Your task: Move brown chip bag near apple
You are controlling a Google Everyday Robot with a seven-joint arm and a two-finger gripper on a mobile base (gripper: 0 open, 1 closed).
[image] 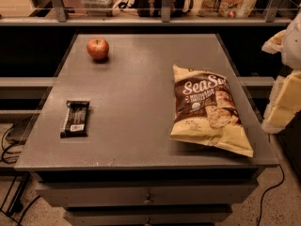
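Note:
The pale yellow and brown chip bag [208,109] lies flat on the right side of the grey table [136,102], its lower corner reaching the table's front right edge. The apple [98,48] stands at the far left of the table, well apart from the bag. My gripper [283,100] shows as pale white and yellow parts at the right edge of the view, beside the table and to the right of the bag, not touching it. It holds nothing that I can see.
A small black bar wrapper [75,118] lies on the left front of the table. A shelf rail with bags and boxes [230,1] runs along the back. Drawers [148,197] sit under the tabletop. Cables [9,140] trail on the floor at left.

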